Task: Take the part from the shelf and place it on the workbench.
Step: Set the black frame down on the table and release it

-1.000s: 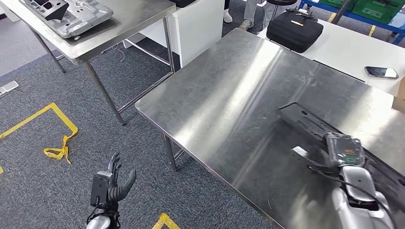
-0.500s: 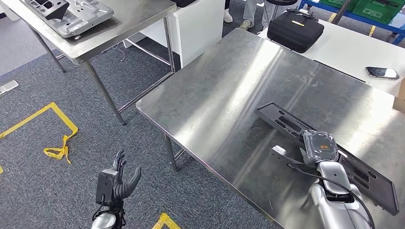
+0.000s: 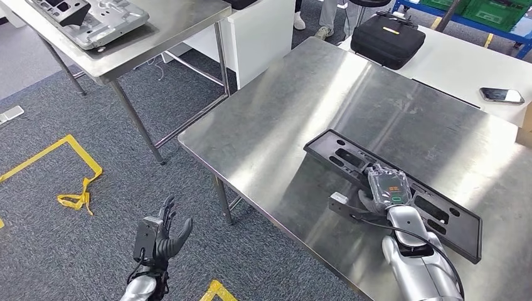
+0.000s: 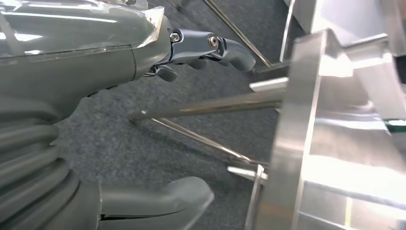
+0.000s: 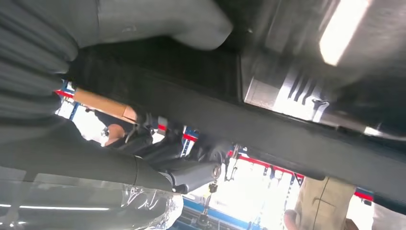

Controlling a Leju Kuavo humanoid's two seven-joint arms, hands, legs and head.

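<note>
The part [image 3: 401, 191] is a long, flat black plastic panel with a raised rim and several rectangular and slotted cut-outs. It sits low over the steel workbench [image 3: 301, 119], set at a slant across the near right area; whether its underside touches the surface cannot be told. The right hand [image 3: 383, 191] grips it around the near long edge, roughly mid-length, and the hand's clear-wrapped back hides the fingers and part of the panel. In the right wrist view the part [image 5: 287, 143] appears as a dark blurred bar with the thumb [image 5: 191, 21] pressed over it. The left hand [image 3: 162, 237] hangs beside the workbench above the grey carpet, fingers spread, holding nothing.
</note>
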